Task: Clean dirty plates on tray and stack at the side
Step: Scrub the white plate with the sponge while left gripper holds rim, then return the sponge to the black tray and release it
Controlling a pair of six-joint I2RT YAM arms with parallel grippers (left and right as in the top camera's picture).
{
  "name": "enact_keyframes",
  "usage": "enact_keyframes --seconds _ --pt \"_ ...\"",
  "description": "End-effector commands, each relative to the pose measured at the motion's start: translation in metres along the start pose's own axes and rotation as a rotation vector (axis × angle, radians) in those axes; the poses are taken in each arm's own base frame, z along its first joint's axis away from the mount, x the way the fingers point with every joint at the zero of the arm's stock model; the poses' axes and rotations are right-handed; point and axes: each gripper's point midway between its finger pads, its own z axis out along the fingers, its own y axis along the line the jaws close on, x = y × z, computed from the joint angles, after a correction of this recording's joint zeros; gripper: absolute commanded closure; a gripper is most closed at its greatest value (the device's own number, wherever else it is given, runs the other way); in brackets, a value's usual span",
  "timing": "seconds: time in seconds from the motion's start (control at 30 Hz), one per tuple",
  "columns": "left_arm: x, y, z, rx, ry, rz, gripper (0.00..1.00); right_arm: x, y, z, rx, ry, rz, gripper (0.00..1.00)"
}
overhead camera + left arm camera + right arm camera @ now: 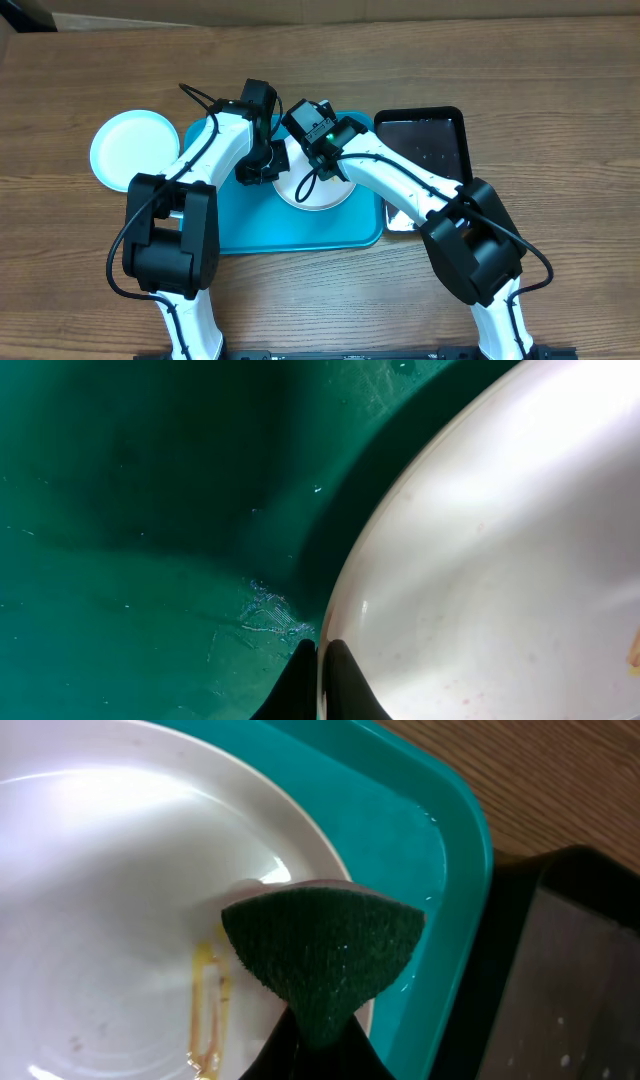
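The plate [120, 870] lies in the tray [450, 850]. With the left gripper [322, 685] pinching its rim, we steady it — then we drag the sponge [320, 955], clamped in the right gripper [318, 1055], flat and firm across the smear [205, 1000].

The table [560, 80] is brown wood with a streaky grain. The tray [300, 230] is turquoise-blue, and reads as darker teal in the left wrist view. The plate [335, 195] in it is white, with a yellow-brown smear [205, 1010] and a few faint reddish specks. A 2nd plate [133, 150] is pale blue with a whiter rim. The sponge [320, 955] is dark green and coarsely fibrous. The smaller tray [425, 140] is glossy black, dotted with pale droplets. The left arm [215, 150] and right arm [390, 175] are white with black joints.
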Motion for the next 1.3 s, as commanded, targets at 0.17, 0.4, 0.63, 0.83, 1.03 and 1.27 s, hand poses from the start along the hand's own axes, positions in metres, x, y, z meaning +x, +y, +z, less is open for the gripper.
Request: enact_keyframes --seconds 0.17,0.4,0.63,0.83,1.03,1.27 --pt "0.005 0.002 0.005 -0.023 0.017 0.008 0.96 0.012 0.004 0.027 0.015 0.046 0.062 0.96" --pt "0.005 0.002 0.005 -0.024 0.019 0.008 0.96 0.030 0.022 0.048 -0.041 0.119 0.053 0.96" --pt "0.005 0.002 0.005 -0.024 0.018 0.007 0.96 0.043 0.067 0.039 -0.304 0.205 0.064 0.96" --pt "0.004 0.002 0.005 -0.023 0.015 0.007 0.96 0.048 0.091 0.028 -0.452 0.243 0.072 0.96" --pt "0.003 0.002 0.005 -0.021 0.012 0.008 0.96 0.047 0.102 0.022 -0.524 0.250 0.077 0.96" --pt "0.003 0.002 0.005 -0.021 0.012 0.008 0.96 0.025 0.114 0.002 -0.693 0.212 0.109 0.96"
